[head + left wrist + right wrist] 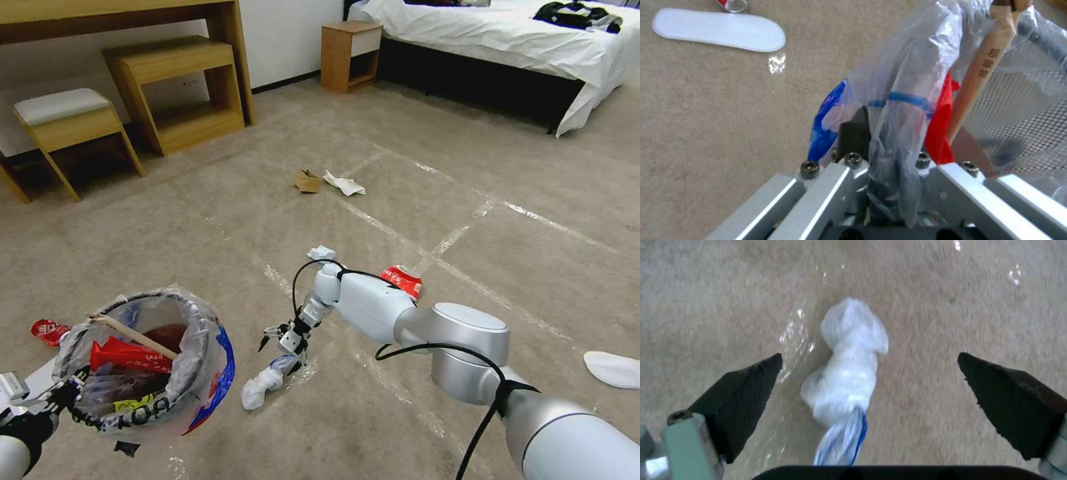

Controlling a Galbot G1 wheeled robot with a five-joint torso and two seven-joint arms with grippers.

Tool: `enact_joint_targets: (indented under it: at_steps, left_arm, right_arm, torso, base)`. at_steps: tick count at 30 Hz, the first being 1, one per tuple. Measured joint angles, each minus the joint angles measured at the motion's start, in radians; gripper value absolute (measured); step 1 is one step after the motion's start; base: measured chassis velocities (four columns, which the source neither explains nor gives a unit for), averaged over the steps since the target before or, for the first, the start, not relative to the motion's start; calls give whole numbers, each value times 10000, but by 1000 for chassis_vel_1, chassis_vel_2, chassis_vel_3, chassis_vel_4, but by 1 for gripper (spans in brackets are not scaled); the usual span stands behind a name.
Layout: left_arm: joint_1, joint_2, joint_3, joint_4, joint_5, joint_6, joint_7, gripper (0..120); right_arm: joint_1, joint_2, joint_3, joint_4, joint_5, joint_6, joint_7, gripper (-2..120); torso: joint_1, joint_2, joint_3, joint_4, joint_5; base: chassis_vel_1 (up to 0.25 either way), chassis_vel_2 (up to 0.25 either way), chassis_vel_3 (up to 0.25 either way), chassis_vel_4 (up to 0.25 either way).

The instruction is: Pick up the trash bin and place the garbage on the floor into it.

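Note:
The trash bin [200, 363], a mesh basket lined with a clear bag, hangs low at the left. My left gripper [50, 400] is shut on its rim; in the left wrist view the gripper [880, 133] pinches the rim and the bag. Inside lie a red wrapper [123, 353] and a wooden stick [982, 73]. My right gripper [283, 340] hovers open just above a crumpled white and pale-blue wad [265, 383] on the floor [373, 427]. In the right wrist view the wad [846, 373] lies between the spread fingers [746, 393].
More garbage lies about: a red wrapper [402, 280], white paper [322, 253], a cardboard scrap [307, 181] beside another paper [345, 184], and a red can [48, 331] left of the bin. A white slipper [613, 369] lies right. Wooden furniture [180, 93] and a bed [493, 40] stand behind.

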Motion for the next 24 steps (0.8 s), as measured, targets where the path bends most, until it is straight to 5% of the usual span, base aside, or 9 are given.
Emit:
enact_joint_targets:
  at_steps: [24]
  left_arm:
    - [47, -67, 216, -120, 123, -4, 45, 0]
  right_arm:
    - [-421, -44, -660, -599, -313, -353, 1554, 100]
  torso:
    - [-1, 0, 0, -4, 0]
  base:
    - [0, 0, 0, 0]
